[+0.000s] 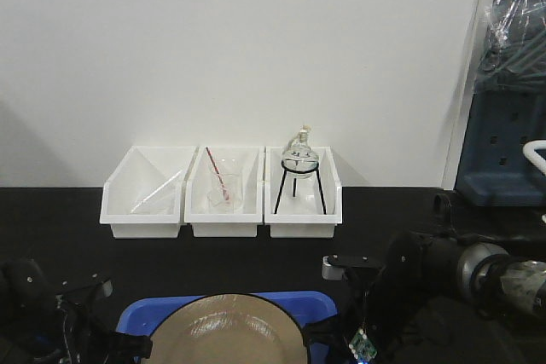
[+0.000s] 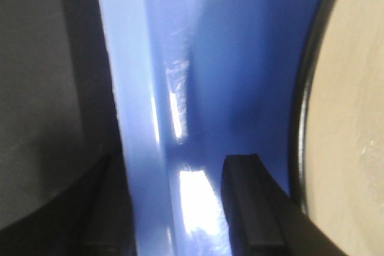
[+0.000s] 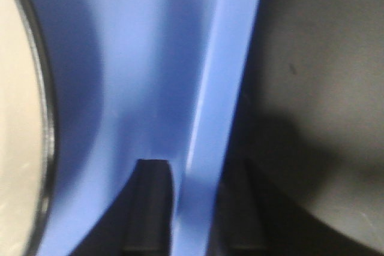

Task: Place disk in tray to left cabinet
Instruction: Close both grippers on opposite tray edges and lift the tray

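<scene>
Front view evenly lit and fairly sharp; the white wall [image 1: 256,40] bright, greying at lower left; the black worktop [image 1: 222,262] dark, showing little detail; soft sheen on the disk [image 1: 226,334]; both wrist views badly blurred, too close to focus; white glare streaks the tray [image 2: 144,118] in the left one; soft shadow on the worktop in the right.

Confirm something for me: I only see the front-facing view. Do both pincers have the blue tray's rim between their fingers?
Observer: Left wrist view: the left pincer straddles the tray rim, one finger per side.
Operator: And the right?
Observer: Right wrist view: the right pincer straddles its rim likewise.
Operator: Touching the disk?
Observer: There, bare blue shows between that pincer and the disk.
</scene>
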Available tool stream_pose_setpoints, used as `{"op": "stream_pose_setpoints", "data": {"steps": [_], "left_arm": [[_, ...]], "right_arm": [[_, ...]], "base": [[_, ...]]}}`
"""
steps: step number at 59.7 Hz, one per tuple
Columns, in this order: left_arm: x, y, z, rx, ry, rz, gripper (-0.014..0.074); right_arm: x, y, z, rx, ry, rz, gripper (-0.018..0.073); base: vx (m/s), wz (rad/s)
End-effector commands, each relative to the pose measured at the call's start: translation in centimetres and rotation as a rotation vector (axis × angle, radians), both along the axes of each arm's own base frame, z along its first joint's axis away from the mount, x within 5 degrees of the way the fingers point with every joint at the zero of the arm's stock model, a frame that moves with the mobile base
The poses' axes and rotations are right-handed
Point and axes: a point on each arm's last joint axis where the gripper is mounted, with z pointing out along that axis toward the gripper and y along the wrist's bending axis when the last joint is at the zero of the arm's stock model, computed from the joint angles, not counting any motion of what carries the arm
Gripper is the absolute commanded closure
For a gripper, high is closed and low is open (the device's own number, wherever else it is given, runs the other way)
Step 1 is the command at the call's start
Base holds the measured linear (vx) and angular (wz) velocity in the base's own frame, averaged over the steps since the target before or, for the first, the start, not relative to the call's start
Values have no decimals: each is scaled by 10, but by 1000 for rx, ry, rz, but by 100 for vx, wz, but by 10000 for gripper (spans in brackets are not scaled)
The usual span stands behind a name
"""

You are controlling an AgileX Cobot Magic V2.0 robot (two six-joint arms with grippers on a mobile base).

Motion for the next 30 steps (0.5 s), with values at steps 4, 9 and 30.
{"op": "stream_pose_setpoints", "data": {"steps": [4,9,30], "left_arm": [[5,-5,24,-38,-81,23,209],[5,-4,24,-37,-84,24,267],[8,-4,24,-33,-114,41,561]], "right_arm": [[3,10,31,130,-62,-58,392],[2,12,31,148,-52,-64,414],[3,13,31,166,-48,-74,462]], "base": [[0,0],[0,0],[0,0]]}}
